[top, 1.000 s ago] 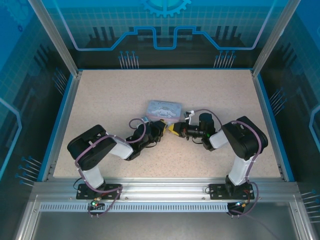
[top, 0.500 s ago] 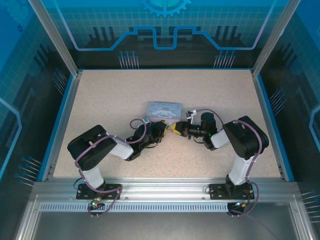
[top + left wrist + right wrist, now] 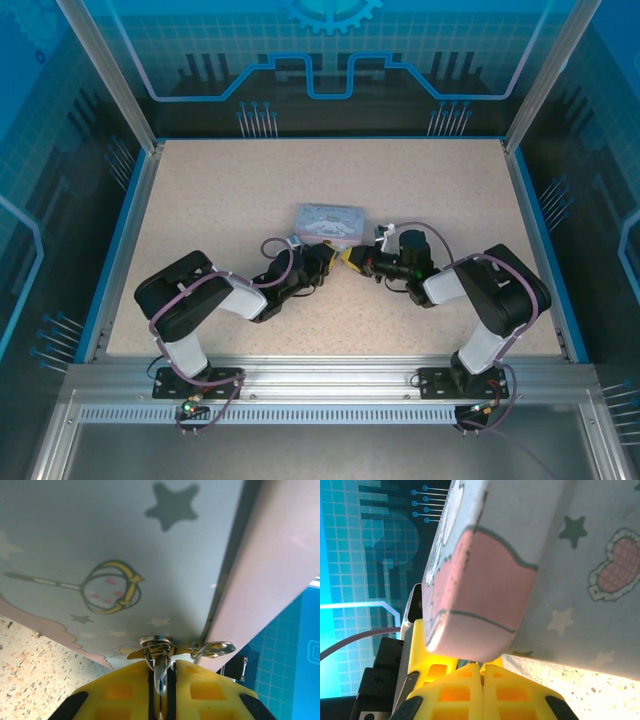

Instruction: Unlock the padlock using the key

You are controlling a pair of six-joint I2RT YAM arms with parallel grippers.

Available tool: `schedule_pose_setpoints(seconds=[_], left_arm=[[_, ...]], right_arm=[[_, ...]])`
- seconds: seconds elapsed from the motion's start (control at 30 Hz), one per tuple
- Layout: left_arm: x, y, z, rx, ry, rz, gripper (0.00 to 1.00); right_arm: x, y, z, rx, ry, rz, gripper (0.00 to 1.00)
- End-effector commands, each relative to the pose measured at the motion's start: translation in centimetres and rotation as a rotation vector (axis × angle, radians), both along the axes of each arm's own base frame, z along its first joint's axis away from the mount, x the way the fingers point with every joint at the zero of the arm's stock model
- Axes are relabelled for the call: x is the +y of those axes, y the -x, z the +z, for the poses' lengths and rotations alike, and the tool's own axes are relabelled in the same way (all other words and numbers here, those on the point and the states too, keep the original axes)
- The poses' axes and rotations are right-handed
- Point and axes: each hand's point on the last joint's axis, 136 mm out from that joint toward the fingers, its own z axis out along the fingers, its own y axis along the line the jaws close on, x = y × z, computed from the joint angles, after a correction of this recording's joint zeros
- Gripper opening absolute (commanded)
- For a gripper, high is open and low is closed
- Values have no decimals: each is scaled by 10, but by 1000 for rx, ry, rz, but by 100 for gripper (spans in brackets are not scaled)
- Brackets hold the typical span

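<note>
Left wrist | padlock (image 3: 160, 674) — tiny silvery metal loop | hanging at tin (image 3: 100, 540) edge

Top external: high, behind arm bases (image 3: 197, 381), looks down and forward; far, whole table (image 3: 200, 200) in frame, tin (image 3: 328, 219) near centre.
Left wrist: low, very near, faces tin wall over left gripper (image 3: 161, 680).
Right wrist: same, tin corner, over right gripper (image 3: 481, 672).
All three share tin, table.

The tin (image 3: 328, 218) lies near the tabletop's (image 3: 200, 190) middle, a little toward the far edge. My left claw (image 3: 325, 256) and right claw (image 3: 350, 259) meet just before its near side, left beside right, with a metal loop (image 3: 160, 672) on that side between my left fingers.
</note>
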Motion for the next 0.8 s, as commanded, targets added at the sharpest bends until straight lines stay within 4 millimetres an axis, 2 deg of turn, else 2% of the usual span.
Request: schedule_pose_setpoints(seconds=[0.0,0.23,0.37,0.47,0.63,0.77], left_arm=[[-28,10,51,-102,126,-103,0],[-27,11,49,-99,125,-101,0],[-29,10,49,-102,135,-107,0],[-31,10,47,-95,141,-108,0],[-30,10,43,-85,133,-101,0],[-21,10,34,-74,109,-67,0]], right_arm=[[8,3,2,19,-16,1,0],[14,2,11,39,-60,-23,0],[29,0,21,10,-65,2,0],[35,-8,25,-21,-82,0,0],[32,-17,21,-27,-86,-4,0],[23,-18,16,-17,-59,-15,2]])
